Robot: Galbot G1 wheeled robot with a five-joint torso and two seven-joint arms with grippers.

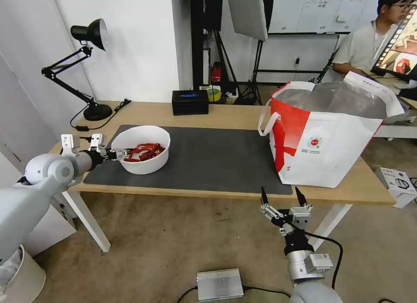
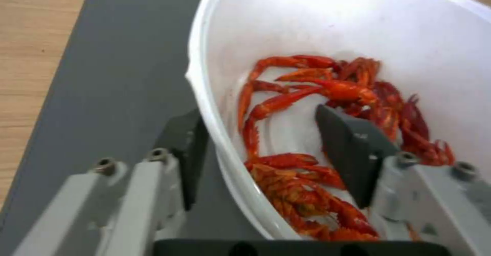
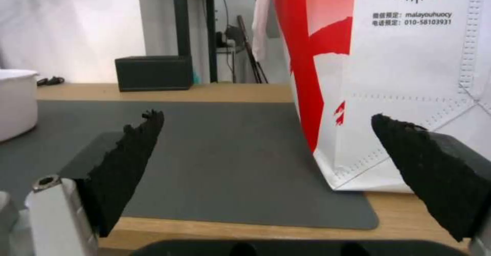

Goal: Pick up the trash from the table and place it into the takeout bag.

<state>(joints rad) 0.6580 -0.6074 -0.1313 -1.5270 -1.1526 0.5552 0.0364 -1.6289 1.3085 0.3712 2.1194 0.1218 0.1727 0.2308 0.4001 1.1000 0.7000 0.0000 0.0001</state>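
Worktop (image 1: 208, 114): light wood, across the middle of the head view, carrying a dark grey mat (image 1: 208, 159).
Bowl (image 1: 145, 166): white, left of centre on the mat, holding red crayfish shells (image 1: 147, 151).
Takeout bag (image 1: 334, 151): right of centre, upright, mouth open, foil lining showing.
Left gripper (image 2: 256, 148): fingers spread astride the bowl's rim, one inside among the shells, one outside.
Right gripper (image 1: 283, 196): lower centre, below the worktop's front edge, fingers spread wide, holding nothing.

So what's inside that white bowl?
Red crayfish shells lie in the bowl. One finger of the left gripper reaches inside too, hiding whatever lies beneath it.
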